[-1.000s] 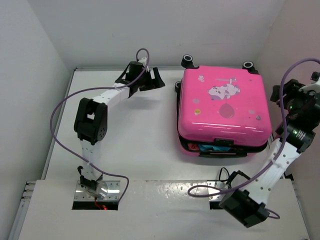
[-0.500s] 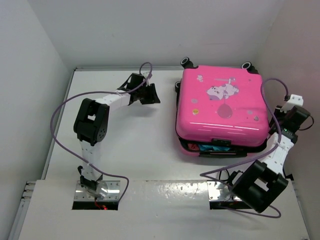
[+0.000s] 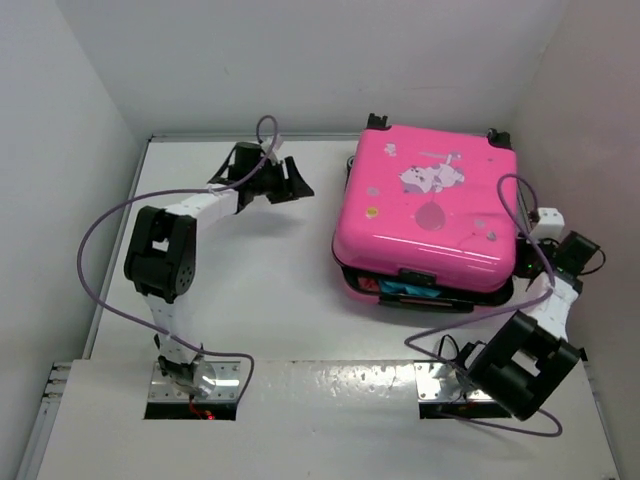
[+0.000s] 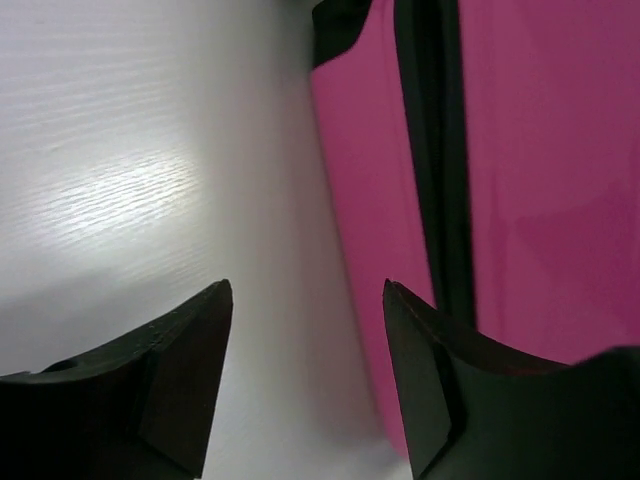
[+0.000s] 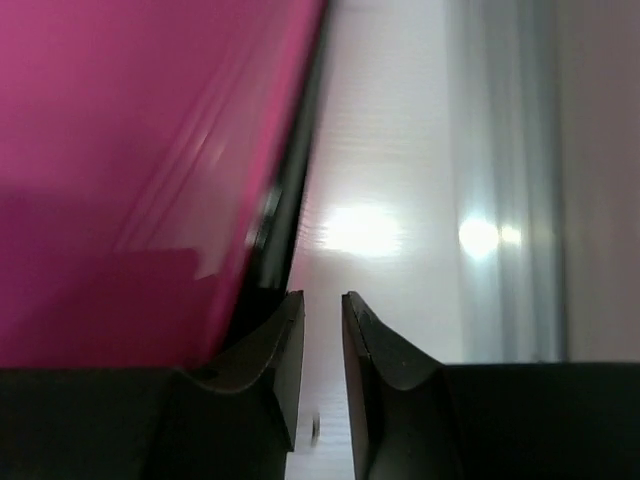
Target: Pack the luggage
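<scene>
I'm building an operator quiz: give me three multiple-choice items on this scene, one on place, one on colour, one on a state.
1. On the table, the luggage lies: A in the left half; B in the right half; C off the near edge.
2. The arms' cables are: A purple; B green; C orange.
3. The left gripper is: A open, empty; B shut on a wheel; C shut on a cloth.
Key: B, it sits right of centre; A, purple loops trail from both arms; A, its fingers stand apart, gripping nothing.
</scene>
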You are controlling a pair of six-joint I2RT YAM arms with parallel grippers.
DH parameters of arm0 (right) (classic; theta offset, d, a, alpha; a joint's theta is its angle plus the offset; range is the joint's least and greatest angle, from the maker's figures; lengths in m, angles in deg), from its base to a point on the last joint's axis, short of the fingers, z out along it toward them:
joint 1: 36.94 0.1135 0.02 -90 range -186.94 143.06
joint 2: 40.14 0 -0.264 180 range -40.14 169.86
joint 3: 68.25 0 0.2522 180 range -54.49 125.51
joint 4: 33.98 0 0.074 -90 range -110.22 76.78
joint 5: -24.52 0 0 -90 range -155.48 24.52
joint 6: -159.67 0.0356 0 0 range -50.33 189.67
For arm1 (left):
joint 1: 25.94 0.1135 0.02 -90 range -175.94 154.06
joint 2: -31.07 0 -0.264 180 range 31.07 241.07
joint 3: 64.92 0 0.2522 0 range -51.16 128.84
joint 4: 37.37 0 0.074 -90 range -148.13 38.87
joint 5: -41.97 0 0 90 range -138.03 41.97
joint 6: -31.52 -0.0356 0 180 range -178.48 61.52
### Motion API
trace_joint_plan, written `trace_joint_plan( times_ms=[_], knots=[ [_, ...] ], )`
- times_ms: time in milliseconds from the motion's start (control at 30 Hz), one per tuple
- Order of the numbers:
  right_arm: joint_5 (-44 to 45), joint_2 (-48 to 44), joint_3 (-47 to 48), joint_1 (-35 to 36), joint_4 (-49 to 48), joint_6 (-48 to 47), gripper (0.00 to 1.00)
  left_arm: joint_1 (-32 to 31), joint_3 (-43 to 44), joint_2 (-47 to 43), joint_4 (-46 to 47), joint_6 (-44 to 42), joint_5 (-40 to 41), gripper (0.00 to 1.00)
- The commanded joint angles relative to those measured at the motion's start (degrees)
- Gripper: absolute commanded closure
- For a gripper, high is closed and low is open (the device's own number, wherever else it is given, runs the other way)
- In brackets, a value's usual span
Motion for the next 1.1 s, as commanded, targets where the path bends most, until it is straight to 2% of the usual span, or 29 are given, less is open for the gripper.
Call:
trace_joint_plan(
  times_ms=[0, 33, 67, 100, 133, 167, 200, 267, 300, 333, 433, 533, 700, 733, 800, 867, 900, 933, 1000, 1033, 1067],
  knots=[
    [-22.39, -2.29, -5.01, 14.54, 12.34, 2.62, 0.75, 3.09, -1.98, -4.46, 5.68, 4.49, -4.08, 0.32],
    [-22.91, -2.91, -5.28, 16.85, 10.24, 4.55, 0.75, 3.96, -1.98, -4.47, 5.68, 4.5, -4.08, 0.26],
    [-22.66, -3.78, -5.8, 21.66, 4.13, 11.62, 0.74, 4.49, -1.98, -5.43, 4.37, 4.5, -3.56, 0.23],
    [-22.05, -5.01, -6.85, 27.54, 1.55, 14.47, 0.72, 5.8, -1.29, -6.74, 3.14, 3.19, -1.03, 0.19],
    [-20.04, -5.46, -7.3, 30.64, -4.57, 23.64, 0.72, 6.77, -0.5, -7.54, 1.91, 2.66, 0.56, 0.19],
    [-18.89, -5.37, -7.47, 33.63, -11.16, 26.17, 0.7, 7.83, 0.03, -8.41, 0.59, 2.13, 2.84, 0.17],
    [-15.05, -4.59, -6.95, 42.62, -14.35, 28.28, 0.67, 10.19, 1.43, -9.99, -2.46, 1.6, 7.91, 0.14],
    [-12.04, -1.95, -4.33, 48.66, -21.29, 34.06, 0.64, 12.66, 3.98, -10.79, -6.52, 0.72, 13.39, 0.13],
    [-10.02, 1.01, -3.18, 54.87, -24.29, 34.88, 0.63, 13.89, 5.3, -10.8, -10.89, 0.2, 16.28, 0.13],
    [-9.83, 1.83, 0.66, 56.41, -25.97, 35.85, 0.63, 15.12, 6.53, -11.58, -12.5, 0.19, 18.92, 0.13],
    [-8.86, 2.98, 4.2, 59.93, -27.22, 37.7, 0.61, 18.99, 9.7, -14.04, -18.91, 0.72, 29.91, 0.13],
    [-6.85, 1.05, 4.22, 59.85, -25.73, 35.34, 0.6, 21.63, 8.75, -18.07, -22.87, 0.72, 35.2, 0.13],
    [-0.08, -4.75, 1.23, 56.26, -21.35, 30.77, 0.62, 24.1, -2.67, -26.25, -26.83, -1.03, 32.14, 0.18],
    [5.15, -5.63, 0.88, 55.47, -20.37, 26.85, 0.62, 24.71, -4.34, -27.48, -27.71, -1.04, 31.52, 0.18],
    [12.1, -8.53, -1.32, 53.97, -18.43, 25.06, 0.64, 24.71, -8.37, -30.12, -28.77, -1.04, 30.91, 0.21],
    [17.93, -10.73, -3.34, 50.12, -18.69, 24.17, 0.55, 24.71, -10.24, -30.66, -29.64, -1.65, 29.15, 0.21],
    [18.56, -11.26, -3.52, 48.88, -18.78, 24.69, 0.4, 24.19, -11.03, -31.44, -29.65, -1.65, 29.15, 0.21],
    [17.09, -11.26, -3.35, 44.34, -18.78, 26.79, 0.35, 24.18, -11.04, -32.06, -29.65, -1.65, 29.15, 0.2],
    [11.82, -10.21, -1.86, 40.36, -18.52, 30.65, 0.28, 24.18, -11.74, -32.07, -29.65, -2.36, 29.67, 0.18],
    [8.23, -9.6, -0.46, 35.99, -18.43, 34.15, 0.26, 24.18, -12.26, -32.07, -29.65, -2.36, 29.67, 0.18],
    [7.24, -7.33, 1.47, 34.82, -18.43, 36.28, 0.25, 24.18, -12.27, -32.07, -29.65, -3.23, 30.19, 0.17]
  ],
)
